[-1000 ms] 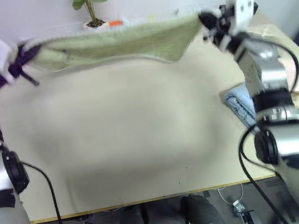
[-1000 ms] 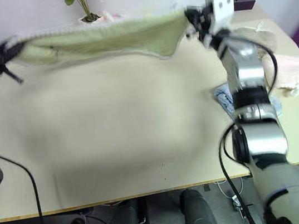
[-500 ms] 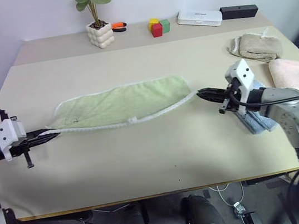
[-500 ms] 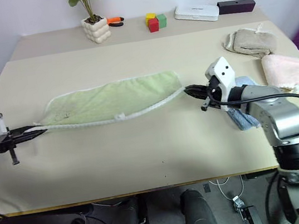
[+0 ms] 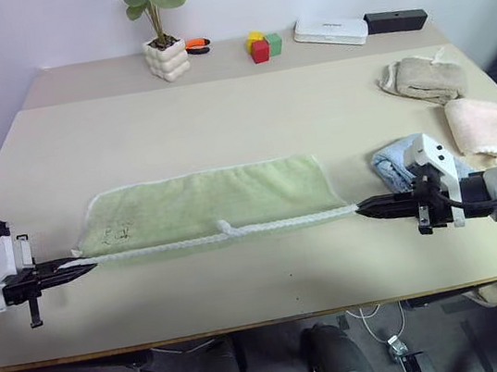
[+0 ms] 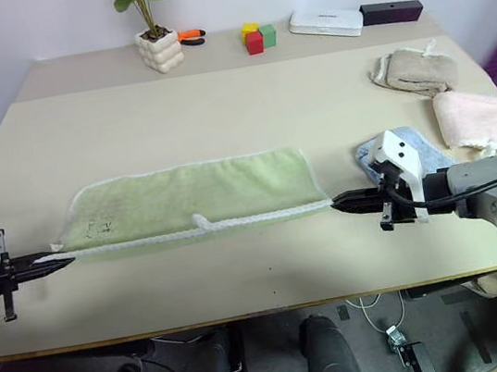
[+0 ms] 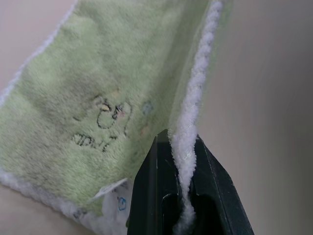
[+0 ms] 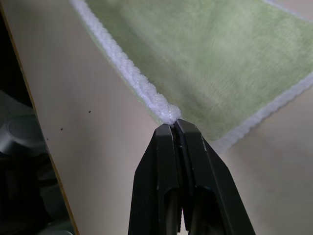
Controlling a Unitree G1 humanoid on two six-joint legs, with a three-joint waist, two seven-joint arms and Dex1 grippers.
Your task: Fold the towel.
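The towel lies spread out as a long green strip across the middle of the worktop. Its white near edge is stretched taut between the left hand, at lower left, and the right hand, at lower right, each pinched closed on one end.

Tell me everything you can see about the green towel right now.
The towel is light green terry cloth with thick whitish corded edging and a small dark embroidered mark near the corner on the robot's left. It lies spread out in a long strip across the middle of the table, its near edge pulled taut. The left gripper and the right gripper each have their jaws shut on a near corner of that edging. A small loop of cord sticks up midway along the near edge.
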